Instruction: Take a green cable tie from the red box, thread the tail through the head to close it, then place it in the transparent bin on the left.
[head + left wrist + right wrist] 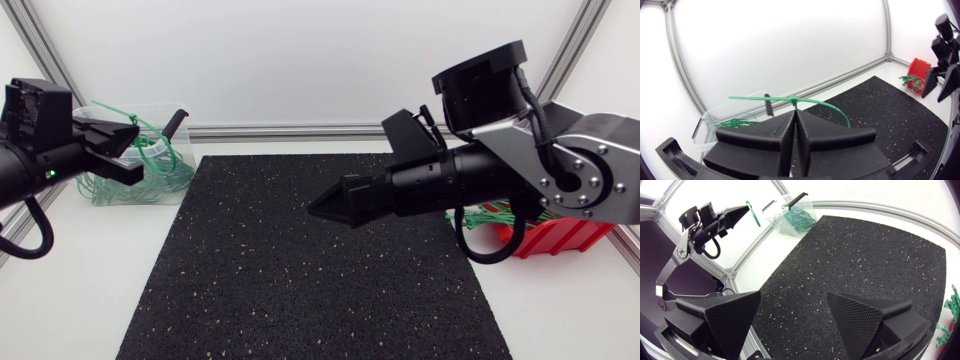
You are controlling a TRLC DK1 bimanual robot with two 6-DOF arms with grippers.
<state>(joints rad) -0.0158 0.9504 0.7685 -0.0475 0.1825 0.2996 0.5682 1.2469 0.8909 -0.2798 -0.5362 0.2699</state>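
Left gripper point(795, 113) is clamped shut on a looped green cable tie point(835, 107), held up right by the transparent bin point(701, 125). Right gripper point(794, 295) is spread wide open with nothing in it, hung over the black mat point(855, 250). Red box point(560, 236) is partly hidden behind that arm.

Left tool point(130, 148) hangs in front of the transparent bin point(185, 178), a green cable tie point(118, 110) at its tip. Right tool point(335, 203) hovers above the black mat point(300, 290), red box point(560, 238) behind its arm.
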